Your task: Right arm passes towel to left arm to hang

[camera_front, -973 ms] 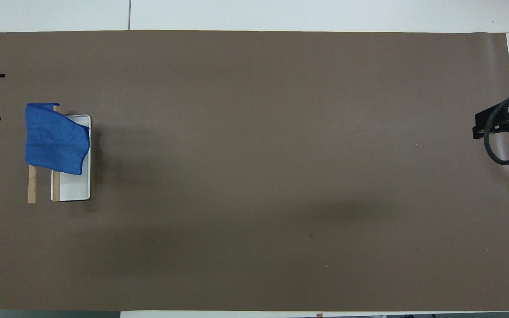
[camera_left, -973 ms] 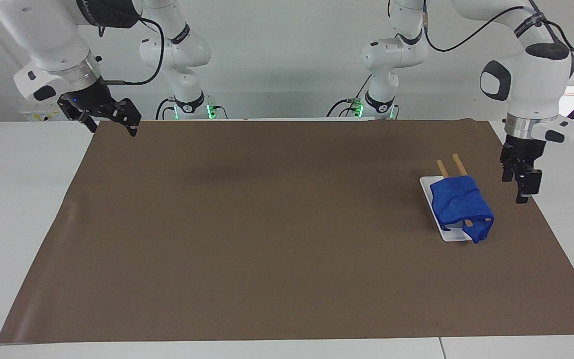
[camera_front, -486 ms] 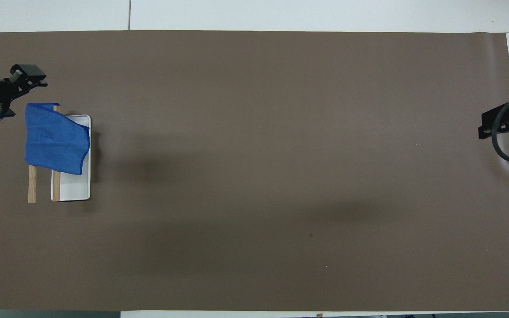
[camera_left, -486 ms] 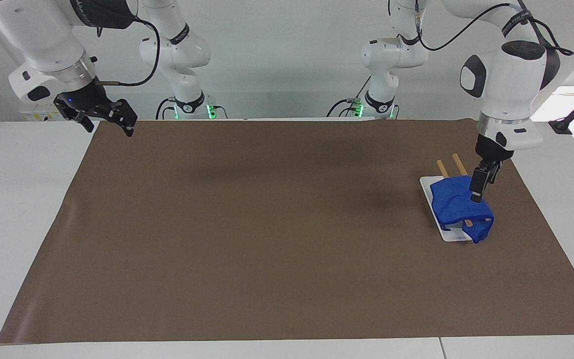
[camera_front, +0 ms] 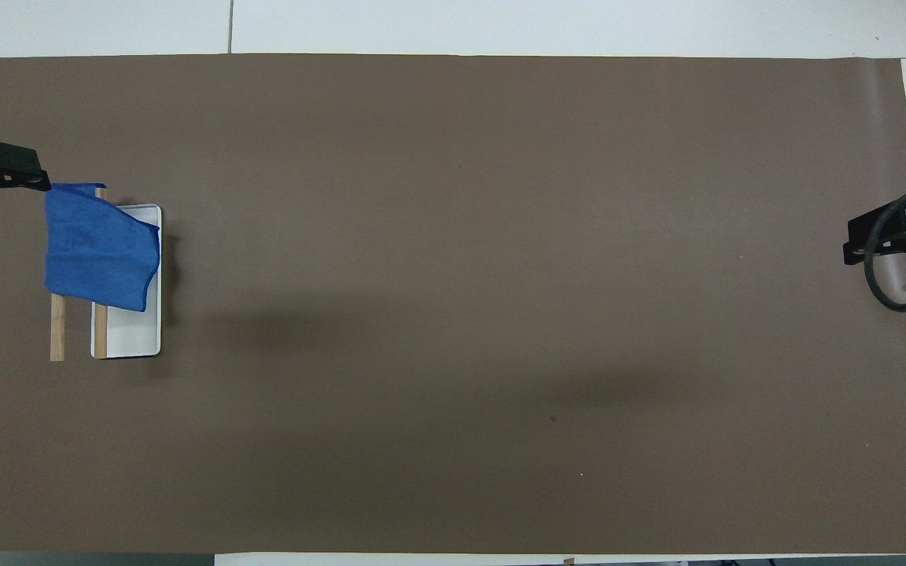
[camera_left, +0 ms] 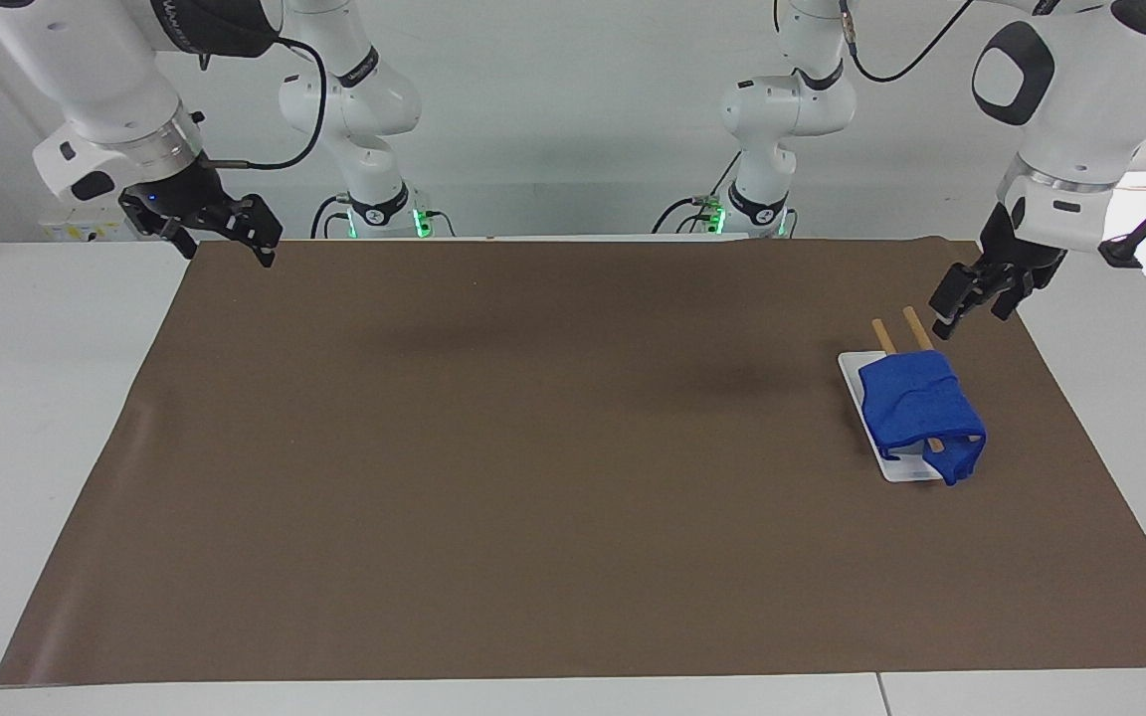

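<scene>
The bright royal-blue soft towel (camera_left: 919, 412) is already draped over the two pale wooden rails (camera_left: 912, 328) of a small rack on a white rectangular base (camera_left: 899, 465), toward the left arm's end of the brown table mat (camera_left: 533, 447). A thin loop dangles at the corner of the towel farthest from the robots. Judging from how things lie, the pass and the hanging look done — what is left seems only for the arms to draw clear.

The left arm's black two-finger gripper (camera_left: 971, 296) is raised just beside the rack, by the towel's end farthest from the robots, its fingers apart and holding nothing, clear of the towel. The right arm's black gripper (camera_left: 225, 234), with a small blue light on its wrist, waits well apart from the rack over the mat's corner at the right arm's end, fingers apart too.

The mat between rack and right gripper lies bare — ample room. The rack stands near the mat's edge at the left arm's end, so there is less room there.
</scene>
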You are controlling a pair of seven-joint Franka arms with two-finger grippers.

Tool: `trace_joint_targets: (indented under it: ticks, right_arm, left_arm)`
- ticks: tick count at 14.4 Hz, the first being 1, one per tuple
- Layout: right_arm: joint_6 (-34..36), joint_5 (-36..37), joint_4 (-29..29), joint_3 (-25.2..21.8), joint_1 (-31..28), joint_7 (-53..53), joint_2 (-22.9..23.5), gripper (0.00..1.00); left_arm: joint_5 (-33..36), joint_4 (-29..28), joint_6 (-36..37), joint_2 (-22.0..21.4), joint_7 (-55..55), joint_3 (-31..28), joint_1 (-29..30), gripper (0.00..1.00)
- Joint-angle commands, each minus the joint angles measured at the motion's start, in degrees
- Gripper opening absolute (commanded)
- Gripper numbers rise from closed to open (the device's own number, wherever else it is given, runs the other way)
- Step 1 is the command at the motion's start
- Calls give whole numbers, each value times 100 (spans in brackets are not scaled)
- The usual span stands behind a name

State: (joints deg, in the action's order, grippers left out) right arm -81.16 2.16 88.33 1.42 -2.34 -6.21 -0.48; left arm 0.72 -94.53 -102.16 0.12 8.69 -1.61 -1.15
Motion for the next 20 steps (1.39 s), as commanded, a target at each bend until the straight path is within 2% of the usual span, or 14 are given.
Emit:
trace_joint_targets:
  ticks: [1,3,6,20]
  right_arm:
    - [-163,-57,203,60,-56,-47,-163,100]
    - [-172,-101,203,60,-65,-38,-163,100]
    - [-172,-110,203,60,-65,-38,-163,100]
    - [-417,-66,290,60,-65,67,-190,100]
  left_arm:
    - [-107,189,537,111,-1050,-32,176,100]
    - [-99,137,872,58,-1596,-6,159,100]
    - [-99,-13,1058,-213,-1616,20,97,100]
    - [-99,-13,1093,-223,-1625,47,132,100]
